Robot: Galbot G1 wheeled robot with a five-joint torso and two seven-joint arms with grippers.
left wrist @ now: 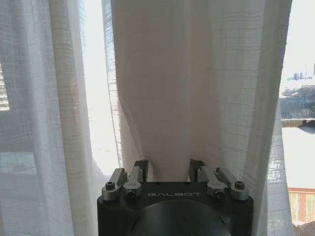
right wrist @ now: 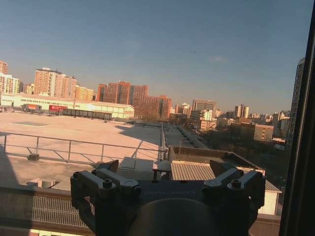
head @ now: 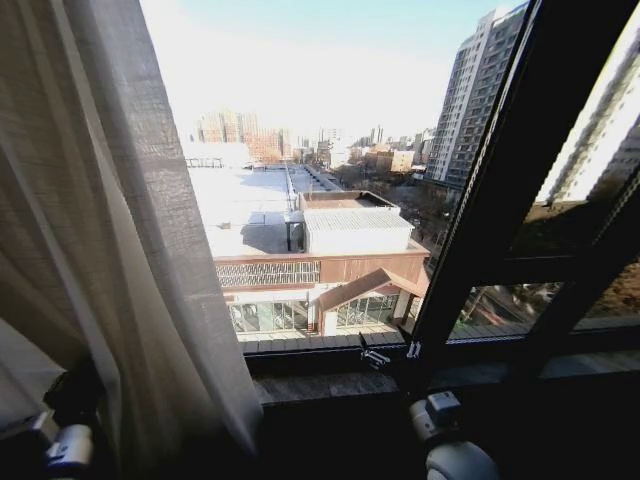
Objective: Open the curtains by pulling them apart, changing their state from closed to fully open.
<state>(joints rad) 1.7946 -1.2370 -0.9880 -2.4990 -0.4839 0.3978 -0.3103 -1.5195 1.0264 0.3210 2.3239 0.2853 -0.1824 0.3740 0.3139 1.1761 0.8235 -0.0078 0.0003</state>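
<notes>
Left end effector (left wrist: 169, 169): fingers partly open, with a fold of sheer curtain fabric lying between them; whether the pads actually press the cloth cannot be told. In the head view its arm sits low at the left, partly behind the fabric.
Right end effector (right wrist: 165, 169): fingers spread wide, holding nothing, pointed out through the glass at the rooftops; in the head view the arm (head: 450, 440) sits low at the right, below the sill.
Curtains (head: 110, 230): one sheer white pleated panel is gathered at the left side of the window, hanging in long vertical folds; in the left wrist view its cloth (left wrist: 197, 83) hangs just ahead of the left end effector.
Window frame (head: 500, 190): dark bars cross the right half of the view, tilted in the head view.
Sill (head: 330, 385): dark ledge along the base of the glass.
Outside: flat rooftops (head: 250, 205) and tall buildings under a clear sky.
</notes>
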